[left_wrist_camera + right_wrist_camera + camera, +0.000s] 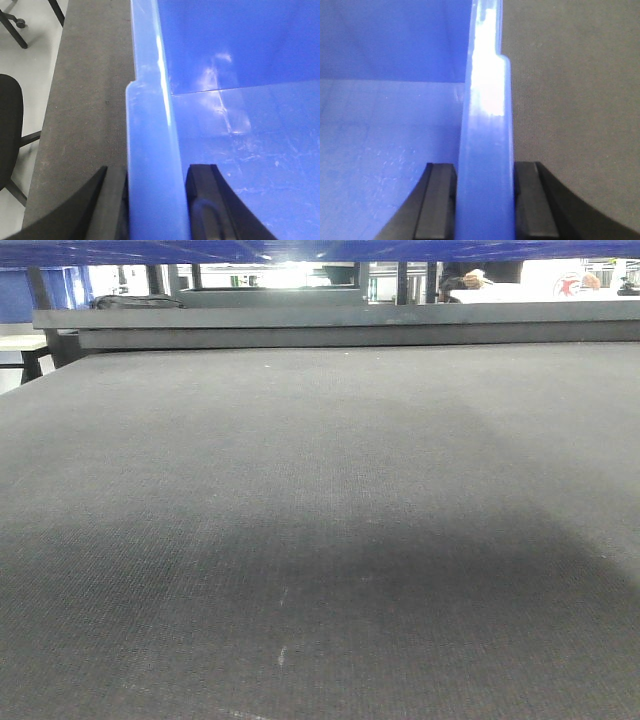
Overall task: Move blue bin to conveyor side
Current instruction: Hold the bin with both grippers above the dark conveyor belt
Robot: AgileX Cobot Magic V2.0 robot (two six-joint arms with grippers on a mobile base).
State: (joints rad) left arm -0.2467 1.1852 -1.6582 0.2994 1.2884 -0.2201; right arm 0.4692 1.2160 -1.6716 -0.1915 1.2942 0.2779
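The blue bin (240,125) fills both wrist views, its glossy floor and inner walls showing. My left gripper (157,202) is shut on the bin's thick left rim (150,130), one black finger (112,207) outside it and the other inside. On the opposite side my right gripper (485,200) is shut on the right rim (487,115), a finger (535,200) outside. The conveyor side (320,540), a wide dark woven surface, lies under the bin on both sides (85,100) (570,100). In the front view a blue strip (300,250) of the bin crosses the top edge.
A grey frame rail (350,325) closes the far end of the belt, with workshop clutter behind it. Left of the belt's edge stand a black office chair (7,125) and another chair's legs (15,25) on pale floor. A white bench (20,342) sits far left.
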